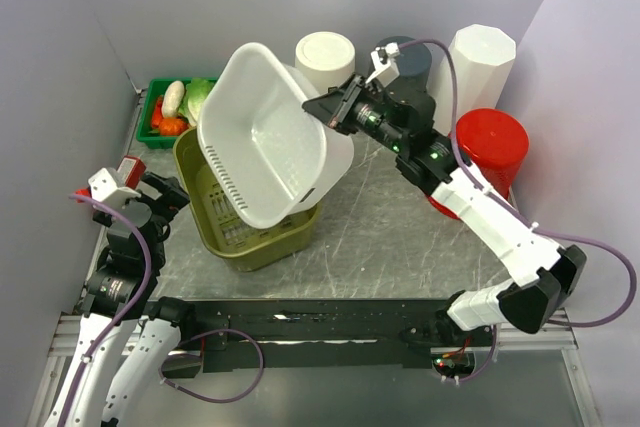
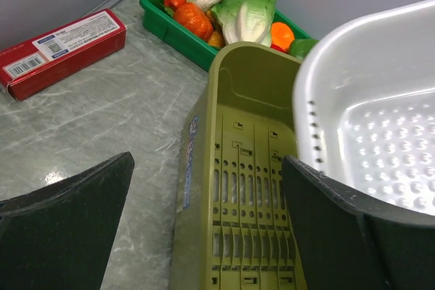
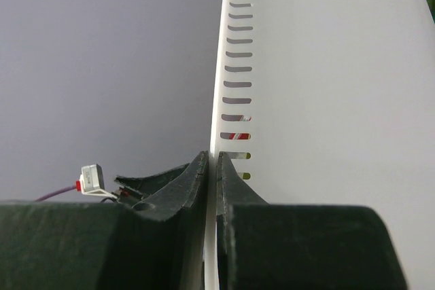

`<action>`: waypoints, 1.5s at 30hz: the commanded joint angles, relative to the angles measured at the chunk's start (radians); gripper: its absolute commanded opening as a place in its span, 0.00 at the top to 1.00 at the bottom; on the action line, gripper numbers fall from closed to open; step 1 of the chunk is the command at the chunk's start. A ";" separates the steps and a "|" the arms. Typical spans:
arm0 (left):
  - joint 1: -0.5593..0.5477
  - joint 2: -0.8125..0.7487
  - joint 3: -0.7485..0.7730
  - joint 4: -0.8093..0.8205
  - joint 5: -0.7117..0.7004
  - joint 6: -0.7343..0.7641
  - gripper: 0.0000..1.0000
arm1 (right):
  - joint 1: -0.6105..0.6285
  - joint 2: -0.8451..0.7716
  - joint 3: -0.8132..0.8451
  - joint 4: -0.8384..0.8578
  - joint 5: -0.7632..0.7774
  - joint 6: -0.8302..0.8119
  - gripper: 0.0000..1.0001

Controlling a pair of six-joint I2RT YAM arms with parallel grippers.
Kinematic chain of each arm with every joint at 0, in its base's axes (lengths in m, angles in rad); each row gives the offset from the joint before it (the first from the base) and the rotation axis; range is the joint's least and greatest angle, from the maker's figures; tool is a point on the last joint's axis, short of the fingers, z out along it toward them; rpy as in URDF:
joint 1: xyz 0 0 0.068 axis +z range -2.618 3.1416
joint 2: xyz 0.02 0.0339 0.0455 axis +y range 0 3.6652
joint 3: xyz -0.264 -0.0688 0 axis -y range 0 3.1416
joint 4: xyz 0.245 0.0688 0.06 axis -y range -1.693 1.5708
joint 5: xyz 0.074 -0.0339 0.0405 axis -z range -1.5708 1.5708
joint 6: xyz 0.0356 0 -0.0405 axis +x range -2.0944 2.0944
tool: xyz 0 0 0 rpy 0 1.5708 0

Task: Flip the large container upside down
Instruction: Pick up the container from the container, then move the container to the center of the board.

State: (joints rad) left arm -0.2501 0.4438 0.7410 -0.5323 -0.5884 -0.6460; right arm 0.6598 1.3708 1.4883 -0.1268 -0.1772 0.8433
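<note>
The large white perforated plastic basin (image 1: 262, 137) is held tilted on edge above the olive-green slotted plastic basket (image 1: 240, 237). Its thin rim is pinched between the nearly closed jaws of the right gripper (image 1: 328, 110). The left gripper (image 1: 168, 197) is spread wide beside the basket, with nothing held. With so narrow a pinch, the basin could be twisted loose during turning, or the basket could be knocked over. Whether the basin's lower edge touches the basket cannot be made out.

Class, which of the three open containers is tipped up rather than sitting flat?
The white slotted basin, rim pinched by the right gripper; the olive basket and green vegetable tray sit flat on the table.
</note>
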 commanded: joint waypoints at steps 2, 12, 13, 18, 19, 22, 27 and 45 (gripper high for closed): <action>-0.003 0.027 0.006 0.043 0.025 0.019 0.04 | -0.038 -0.117 0.076 0.089 0.062 -0.041 1.00; -0.002 0.099 0.000 0.077 0.127 0.054 0.04 | -0.120 -0.225 0.021 0.058 0.070 -0.049 1.00; -0.002 0.119 0.001 0.075 0.134 0.057 0.04 | -0.143 -0.230 0.029 0.052 0.067 -0.055 1.00; -0.003 0.179 0.011 0.078 0.199 0.072 0.04 | -0.209 -0.253 0.056 -0.010 0.045 -0.075 1.00; -0.003 0.194 0.011 0.083 0.212 0.077 0.04 | -0.216 -0.259 0.049 -0.017 0.056 -0.085 1.00; -0.002 0.219 0.015 0.081 0.236 0.085 0.04 | -0.238 -0.292 0.008 -0.048 0.070 -0.095 1.00; -0.002 0.216 0.012 0.084 0.234 0.086 0.04 | -0.255 -0.342 -0.083 -0.039 0.074 -0.070 1.00; -0.002 0.170 0.011 0.074 0.173 0.071 0.04 | -0.217 -0.332 -0.309 0.165 -0.019 0.143 1.00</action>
State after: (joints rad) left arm -0.2501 0.6373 0.7406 -0.4767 -0.3805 -0.5774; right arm 0.4065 1.0595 1.1950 -0.1047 -0.1673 0.9287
